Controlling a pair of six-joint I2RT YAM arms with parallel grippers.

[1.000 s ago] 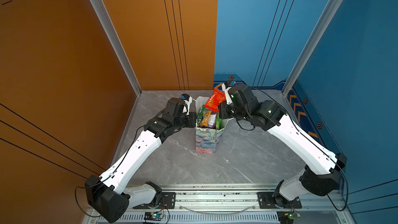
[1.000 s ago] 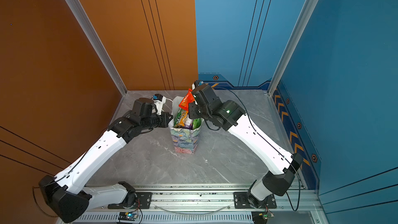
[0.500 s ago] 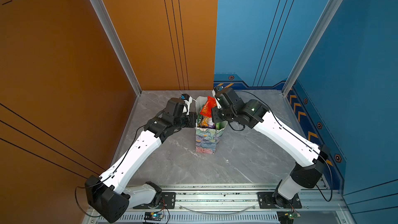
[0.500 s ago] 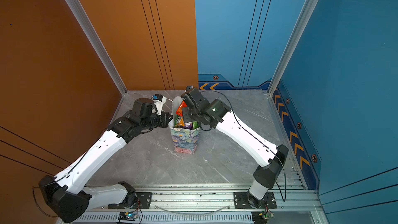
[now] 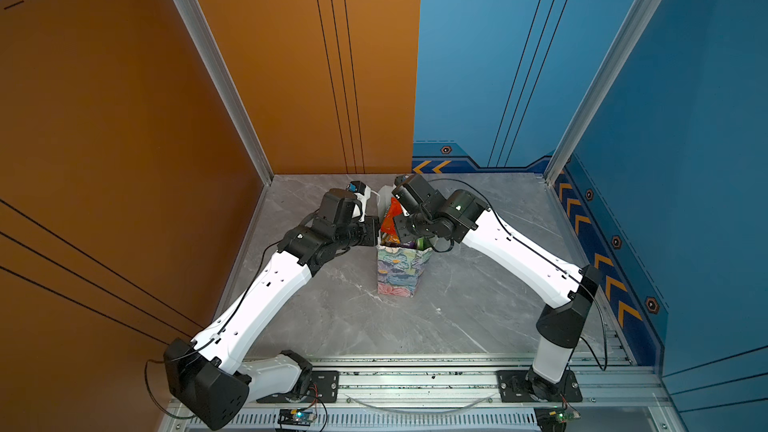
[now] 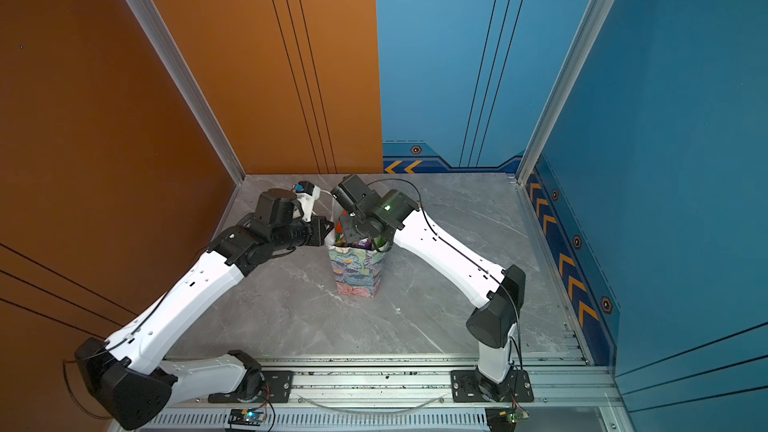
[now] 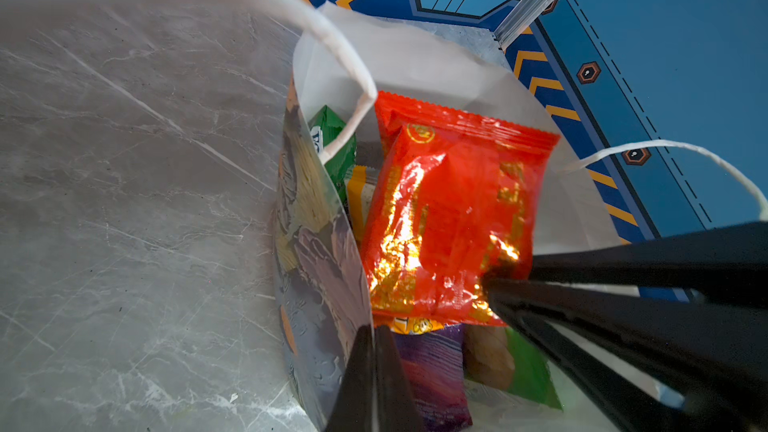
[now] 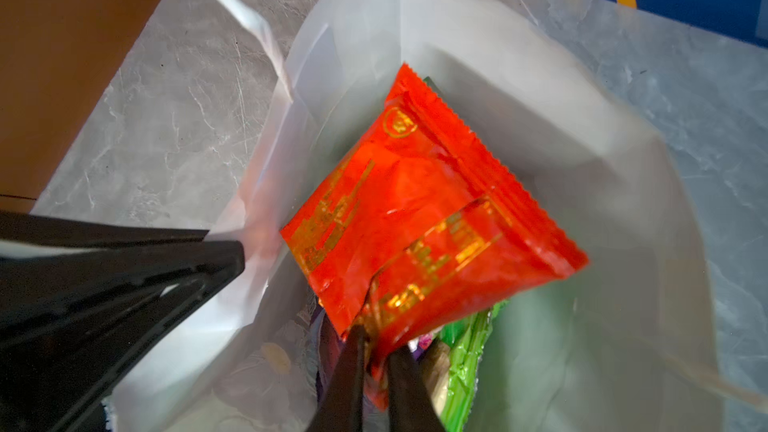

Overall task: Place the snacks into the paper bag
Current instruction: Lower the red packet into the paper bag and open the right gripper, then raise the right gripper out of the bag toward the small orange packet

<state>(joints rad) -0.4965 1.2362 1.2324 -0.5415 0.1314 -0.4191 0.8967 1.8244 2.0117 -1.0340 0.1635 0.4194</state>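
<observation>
Paper bag (image 5: 397,272): standing upright, centre of both top views
Left gripper (image 7: 370,336): clamping tight on the bag's wall
Right gripper (image 8: 376,340): pinching red packet (image 8: 415,209) by a corner; jaws narrow
Packet's place: hanging inside the bag's mouth, over green packet (image 8: 469,351) and purple packet (image 7: 432,371)

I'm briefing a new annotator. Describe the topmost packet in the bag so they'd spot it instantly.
Find the floral paper bag standing on the grey marble-look tabletop. Topmost inside is a shiny red foil packet with gold print, the only red one among the packets in view.
</observation>
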